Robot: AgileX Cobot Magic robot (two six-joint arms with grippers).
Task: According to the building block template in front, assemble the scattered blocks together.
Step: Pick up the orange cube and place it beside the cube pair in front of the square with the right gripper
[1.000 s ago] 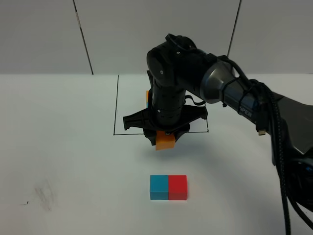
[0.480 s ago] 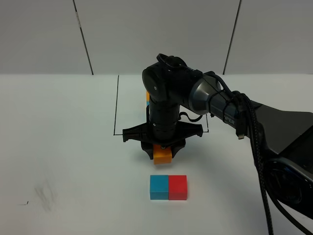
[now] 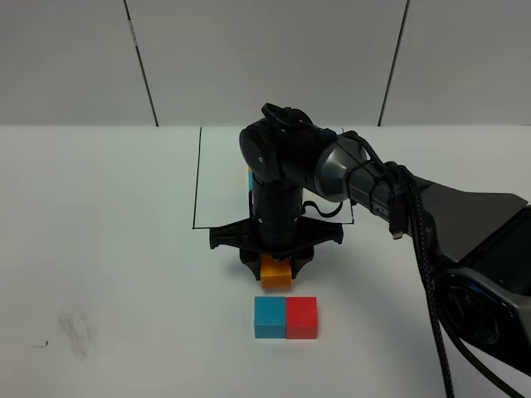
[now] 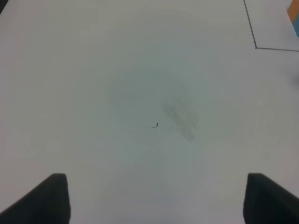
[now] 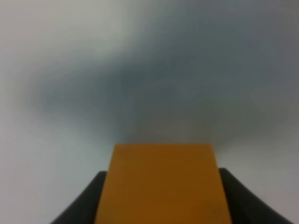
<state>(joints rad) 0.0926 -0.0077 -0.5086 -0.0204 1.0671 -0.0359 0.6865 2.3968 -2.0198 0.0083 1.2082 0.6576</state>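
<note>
The right hand [image 3: 275, 259] is clamped on the orange cube [image 3: 276, 275], its dark fingers [image 5: 88, 201] pressed against two opposite sides and pointing straight down; the lower middle of the right wrist view is filled by that cube's [image 5: 163, 182] flat face. The cube sits just behind the cyan-blue cube [image 3: 269, 318], with a narrow gap between them, and whether it touches the tabletop [image 3: 108, 249] cannot be told. The cyan-blue cube stands flush against the red cube [image 3: 302, 317] on its right, near the front edge. White lettering on the black arm [image 3: 377, 203] is too small to read. Behind the arm lies the black drawn rectangle [image 3: 199, 178] of the template [image 3: 250, 176], of which only a cyan sliver shows. The left hand [image 4: 156, 200] hangs with fingertips [image 4: 51, 198] spread wide apart, holding nothing, over bare tabletop bearing a faint grey smudge [image 4: 180, 119].
</note>
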